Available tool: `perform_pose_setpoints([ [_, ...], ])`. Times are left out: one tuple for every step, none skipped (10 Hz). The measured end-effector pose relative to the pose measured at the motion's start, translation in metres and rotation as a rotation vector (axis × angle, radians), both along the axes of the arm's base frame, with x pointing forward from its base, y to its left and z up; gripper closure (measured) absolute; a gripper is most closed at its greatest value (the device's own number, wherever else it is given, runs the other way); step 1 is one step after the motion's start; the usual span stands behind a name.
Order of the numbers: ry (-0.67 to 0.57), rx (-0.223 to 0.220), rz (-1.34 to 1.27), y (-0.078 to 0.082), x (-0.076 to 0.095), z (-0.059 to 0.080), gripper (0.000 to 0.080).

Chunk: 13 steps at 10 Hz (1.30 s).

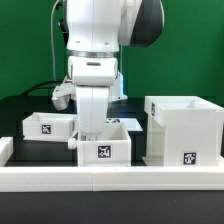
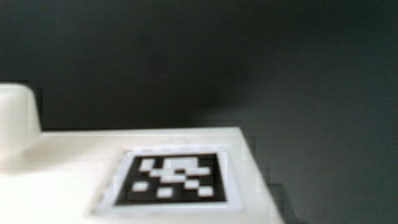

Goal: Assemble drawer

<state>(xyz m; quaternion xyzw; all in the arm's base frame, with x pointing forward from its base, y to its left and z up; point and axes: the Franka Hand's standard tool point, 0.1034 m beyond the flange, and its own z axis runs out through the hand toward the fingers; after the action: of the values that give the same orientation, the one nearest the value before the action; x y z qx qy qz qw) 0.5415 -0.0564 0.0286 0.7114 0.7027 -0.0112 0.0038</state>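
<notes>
Hanging over middle tray [image 1: 104, 150] | hand [image 1: 89, 128] at its rear wall | opening indiscernible

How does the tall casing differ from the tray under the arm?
The casing is tall and boxy; the middle tray is low and shallow. The casing's tag sits low on its front; the middle tray's is centred. The casing stands clear of the arm, which hangs at the middle tray. Both are white and open-topped.

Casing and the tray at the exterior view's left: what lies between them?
The second tray, tag forward, sits between that left-hand tray and the casing, under the arm; the exterior view shows it.
</notes>
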Motion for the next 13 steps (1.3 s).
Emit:
perform_pose_setpoints([
  [0.014, 0.002, 0.001, 0.004, -0.002, -0.006, 0.0757],
  [0.018, 0.004, 0.01, 0.009, -0.003, -0.009, 0.0757],
  [0.019, 0.006, 0.024, 0.016, -0.003, -0.011, 0.0757],
  [0.022, 0.004, 0.037, 0.023, -0.003, -0.013, 0.0757],
  [0.023, 0.003, 0.04, 0.029, -0.002, -0.015, 0.0757],
  [0.023, -0.001, 0.052, 0.031, -0.001, -0.015, 0.0757],
  [0.026, -0.002, 0.054, 0.031, 0.001, -0.014, 0.0757],
  [0.031, -0.003, 0.046, 0.03, 0.002, -0.013, 0.0757],
  [0.032, -0.003, 0.045, 0.03, 0.001, -0.013, 0.0757],
  [0.033, -0.003, 0.044, 0.03, 0.001, -0.014, 0.0757],
  [0.034, -0.003, 0.044, 0.029, 0.001, -0.014, 0.0757],
  [0.038, -0.002, 0.046, 0.03, 0.0, -0.017, 0.0757],
  [0.039, 0.0, 0.052, 0.033, 0.001, -0.019, 0.0757],
])
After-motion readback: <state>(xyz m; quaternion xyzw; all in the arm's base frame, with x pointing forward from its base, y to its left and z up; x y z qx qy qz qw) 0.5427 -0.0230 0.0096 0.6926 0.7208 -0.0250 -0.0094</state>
